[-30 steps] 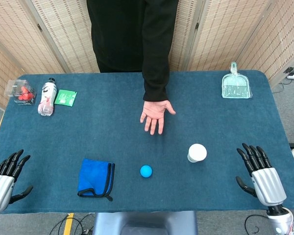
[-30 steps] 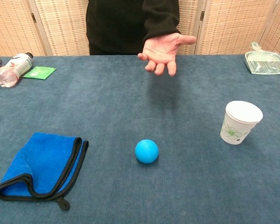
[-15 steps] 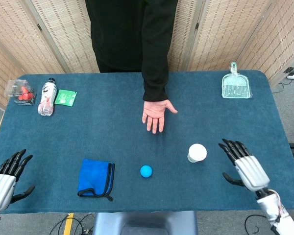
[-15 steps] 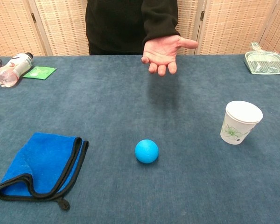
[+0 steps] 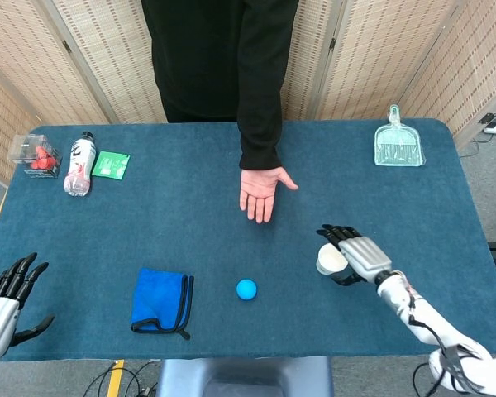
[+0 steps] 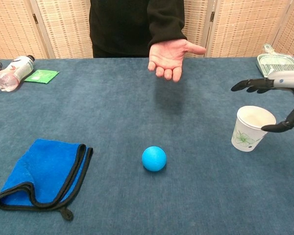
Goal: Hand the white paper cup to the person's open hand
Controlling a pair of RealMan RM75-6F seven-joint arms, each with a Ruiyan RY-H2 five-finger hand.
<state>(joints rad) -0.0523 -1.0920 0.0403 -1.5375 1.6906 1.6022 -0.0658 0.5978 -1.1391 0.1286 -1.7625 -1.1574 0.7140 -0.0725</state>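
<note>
The white paper cup [image 5: 330, 259] [image 6: 251, 128], printed with a green leaf pattern, stands upright on the blue table right of centre. My right hand [image 5: 355, 254] [image 6: 274, 100] hovers just over and to the right of the cup, fingers spread, holding nothing. The person's open hand [image 5: 262, 191] [image 6: 173, 57] is held palm up above the table's middle, beyond the cup and to its left. My left hand [image 5: 4, 303] rests open at the near left corner, far from the cup.
A blue ball [image 5: 246, 289] [image 6: 154, 158] and a folded blue cloth [image 5: 162, 301] [image 6: 44, 175] lie near the front edge. A bottle [image 5: 80, 163], green packet [image 5: 111, 165] and clear box [image 5: 35, 155] sit at the far left. A green dustpan [image 5: 398, 145] lies at the far right.
My right hand has swung in from the right table edge to just above the cup and now shows in the chest view. The person's hand shifted slightly. The left hand barely moved.
</note>
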